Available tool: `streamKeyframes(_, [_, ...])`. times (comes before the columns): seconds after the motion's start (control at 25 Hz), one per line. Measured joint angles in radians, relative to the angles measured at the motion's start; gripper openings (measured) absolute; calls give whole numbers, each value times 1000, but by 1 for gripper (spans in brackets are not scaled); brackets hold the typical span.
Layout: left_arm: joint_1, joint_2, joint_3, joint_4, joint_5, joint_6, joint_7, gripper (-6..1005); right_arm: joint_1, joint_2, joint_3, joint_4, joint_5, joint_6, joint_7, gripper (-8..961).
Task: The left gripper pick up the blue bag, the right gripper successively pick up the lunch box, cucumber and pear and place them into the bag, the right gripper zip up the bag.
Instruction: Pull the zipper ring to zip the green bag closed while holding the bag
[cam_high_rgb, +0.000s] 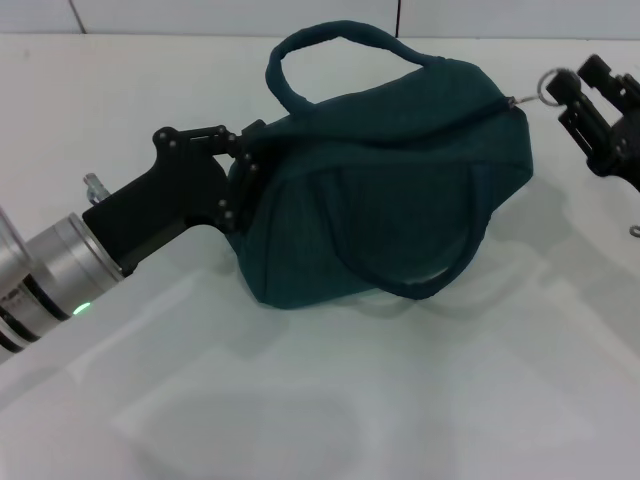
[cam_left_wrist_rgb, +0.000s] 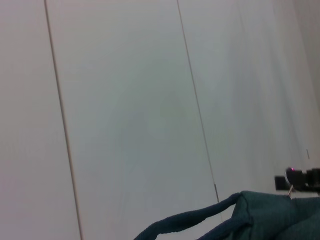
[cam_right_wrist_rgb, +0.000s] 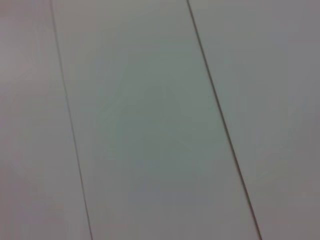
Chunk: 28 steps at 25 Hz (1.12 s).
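Contents of blue bag hidden. It sits on tabletop, left gripper fingers clamped on its left end. Right gripper fingers opening at ring pull at its right end.

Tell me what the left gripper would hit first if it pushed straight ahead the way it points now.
The left gripper already sits against the blue bag at its left end, apparently gripping the fabric; pushing on, it would only press deeper into the bag.

White tabletop, pale panelled wall with thin dark seams behind
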<state>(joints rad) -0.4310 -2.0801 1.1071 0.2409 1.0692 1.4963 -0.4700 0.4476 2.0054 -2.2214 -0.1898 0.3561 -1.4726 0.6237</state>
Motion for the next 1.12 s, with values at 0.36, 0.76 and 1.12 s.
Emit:
streamKeyframes(0.36, [-24, -1, 2, 0, 6, -10, 1, 45, 13, -38, -6, 38, -144, -5, 146, 445])
streamKeyframes(0.76, [-32, -2, 1, 0, 12, -12, 1, 46, 57, -119, -8, 38, -276, -24, 352, 446])
streamKeyframes(1.12, [-44, -3, 0, 0, 13, -14, 1, 45, 108, -191, -5, 109, -390, -88, 456, 462])
